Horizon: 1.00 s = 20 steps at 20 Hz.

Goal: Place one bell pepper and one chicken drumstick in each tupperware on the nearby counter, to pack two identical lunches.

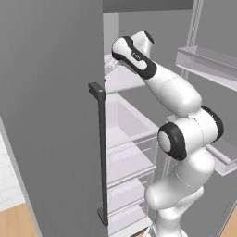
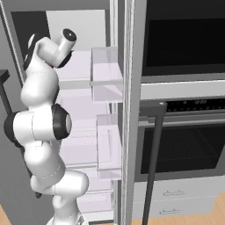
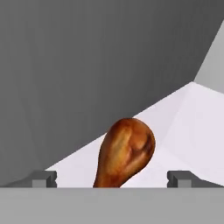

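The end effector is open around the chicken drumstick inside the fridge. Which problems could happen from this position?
1. The chicken drumstick lies between the open fingertips of the end effector with its thin end nearest; closing there could make it slip.
2. It sits on a white shelf near the dark grey left wall; a push forward might shove it deeper.
3. The arm reaches past the open fridge door and could graze it when pulling out.

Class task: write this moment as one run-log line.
arm: reaching into open fridge | gripper: open, astride chicken drumstick | drumstick: lying on fridge shelf, not gripped

no text, labels, numbers or signs can be read anywhere.
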Tool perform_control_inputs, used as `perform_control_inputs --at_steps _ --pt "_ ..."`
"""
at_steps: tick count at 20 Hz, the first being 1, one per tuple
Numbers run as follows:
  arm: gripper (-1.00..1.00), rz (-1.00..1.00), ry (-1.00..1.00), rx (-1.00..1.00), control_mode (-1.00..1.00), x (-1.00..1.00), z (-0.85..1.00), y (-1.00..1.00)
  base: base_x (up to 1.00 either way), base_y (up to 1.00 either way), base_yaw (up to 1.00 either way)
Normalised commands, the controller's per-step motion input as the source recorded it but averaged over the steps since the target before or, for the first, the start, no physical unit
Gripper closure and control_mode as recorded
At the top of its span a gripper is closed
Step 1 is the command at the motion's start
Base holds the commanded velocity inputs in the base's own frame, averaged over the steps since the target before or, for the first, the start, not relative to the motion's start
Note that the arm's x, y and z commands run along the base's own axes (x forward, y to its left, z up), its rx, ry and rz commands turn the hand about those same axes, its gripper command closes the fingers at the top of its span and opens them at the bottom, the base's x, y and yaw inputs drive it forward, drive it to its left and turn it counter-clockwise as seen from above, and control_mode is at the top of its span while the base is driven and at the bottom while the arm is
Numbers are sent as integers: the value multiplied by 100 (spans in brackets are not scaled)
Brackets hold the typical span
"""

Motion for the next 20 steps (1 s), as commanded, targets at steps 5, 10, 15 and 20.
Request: perform_control_inputs --at_steps 5,10,15,20 --pt "-100 18 -10 0 -100 21 -24 -7 0 0 0" --pt "-100 14 -14 0 -100 10 -17 4 0 0 0" --pt "-100 17 -18 0 -100 2 -23 14 0 0 0" --pt "-100 6 -10 -1 -100 22 -12 10 0 0 0"
